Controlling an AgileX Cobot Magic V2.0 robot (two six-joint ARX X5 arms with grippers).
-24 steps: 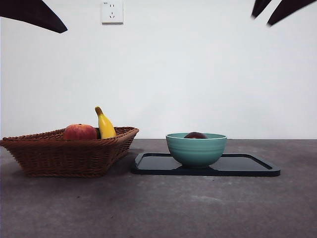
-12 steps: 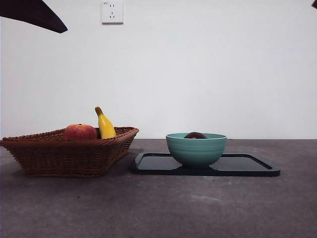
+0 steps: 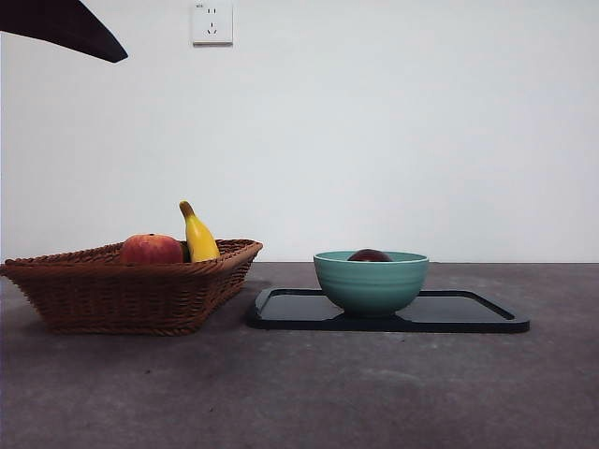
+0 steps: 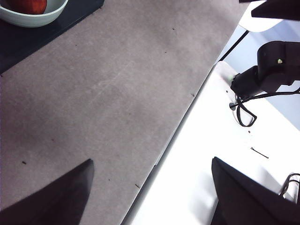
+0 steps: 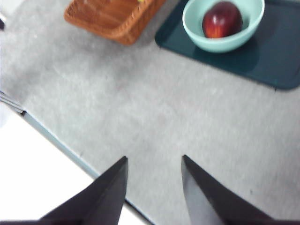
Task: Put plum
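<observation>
The plum (image 3: 370, 254) lies inside the teal bowl (image 3: 371, 282), only its dark top showing above the rim in the front view. From the right wrist view the plum (image 5: 221, 19) looks dark maroon with a red flush, resting in the bowl (image 5: 194, 29) far ahead of my right gripper (image 5: 154, 158). That gripper is open and empty, high over bare table. My left gripper (image 4: 151, 161) is open too, hanging over the table's edge, with the bowl (image 4: 33, 21) and plum (image 4: 29, 4) in the far corner of its view.
The bowl stands on a black tray (image 3: 468, 313). Left of it is a wicker basket (image 3: 131, 295) holding a red-orange fruit (image 3: 150, 249) and a banana (image 3: 198, 236). One arm's black tip (image 3: 65, 28) shows at the top left corner.
The dark jaws at the front view's top right corner have withdrawn out of view. The plum, bowl and basket have not moved.
</observation>
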